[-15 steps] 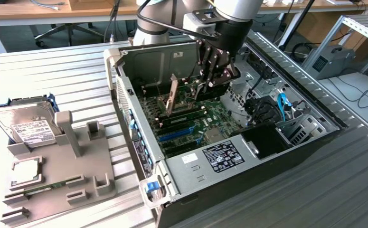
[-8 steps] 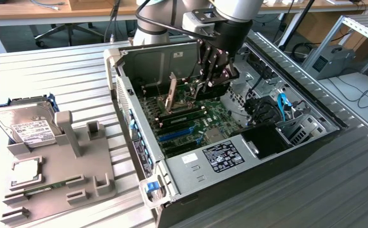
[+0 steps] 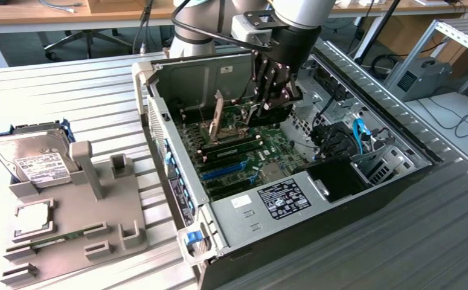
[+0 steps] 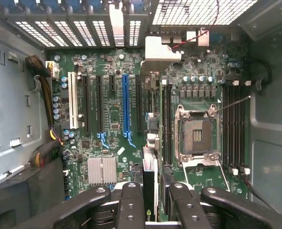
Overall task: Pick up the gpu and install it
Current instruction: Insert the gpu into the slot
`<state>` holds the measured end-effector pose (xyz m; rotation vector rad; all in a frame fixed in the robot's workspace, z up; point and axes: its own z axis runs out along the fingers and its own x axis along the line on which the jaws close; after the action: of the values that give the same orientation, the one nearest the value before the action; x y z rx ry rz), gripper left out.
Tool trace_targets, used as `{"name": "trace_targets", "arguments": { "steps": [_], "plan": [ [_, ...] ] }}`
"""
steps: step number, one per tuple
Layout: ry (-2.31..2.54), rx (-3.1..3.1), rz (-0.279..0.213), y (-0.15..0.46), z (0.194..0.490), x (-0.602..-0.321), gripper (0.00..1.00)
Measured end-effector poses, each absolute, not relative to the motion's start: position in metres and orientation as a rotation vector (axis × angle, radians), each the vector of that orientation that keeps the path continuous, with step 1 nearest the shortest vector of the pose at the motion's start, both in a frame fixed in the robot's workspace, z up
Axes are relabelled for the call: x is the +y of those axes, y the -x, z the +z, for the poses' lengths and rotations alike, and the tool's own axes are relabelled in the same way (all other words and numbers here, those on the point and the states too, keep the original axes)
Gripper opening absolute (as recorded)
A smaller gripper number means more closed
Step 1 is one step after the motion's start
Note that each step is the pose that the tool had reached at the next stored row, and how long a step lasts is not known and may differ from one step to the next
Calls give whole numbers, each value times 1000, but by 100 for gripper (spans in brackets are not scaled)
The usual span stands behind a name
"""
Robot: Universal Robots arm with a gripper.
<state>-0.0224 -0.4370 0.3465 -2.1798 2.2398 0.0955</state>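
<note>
A: Where does the gripper sit?

B: Inside the open computer case, low over the motherboard, near the case's back wall at roughly twelve o'clock from the middle of the exterior view.

A: And the gpu?

B: The gpu stands on edge between the fingers in the wrist view, a thin dark card with its silver bracket up by the slot covers. The gripper pinches the card (the fingers are closed on its two faces). The card lines up beside the memory slots, just next to the long blue slot; whether it is seated cannot be told.

A: What lies outside the case?

B: At nine o'clock in the exterior view, a grey parts holder rests on the table, with a hard drive leaning in its far end.
</note>
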Motion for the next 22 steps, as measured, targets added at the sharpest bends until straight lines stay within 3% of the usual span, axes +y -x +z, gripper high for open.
{"name": "trace_targets", "arguments": {
  "steps": [22],
  "plan": [
    [2180,2240,95,27,344,-445,26]
  ]
}}
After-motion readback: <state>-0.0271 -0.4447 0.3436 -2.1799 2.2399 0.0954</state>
